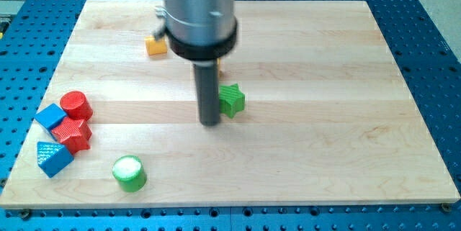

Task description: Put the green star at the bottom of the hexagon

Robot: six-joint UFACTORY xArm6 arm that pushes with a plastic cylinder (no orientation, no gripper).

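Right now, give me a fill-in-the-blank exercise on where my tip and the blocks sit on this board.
1. My tip rests just to the view's ____ of the green star.
2. The green cylinder has a ____ top face.
3. The red cylinder sits near the board's ____ edge in the view.
4. The orange block lies toward the view's ____ of the green star.

Missing words: left; white; left; top
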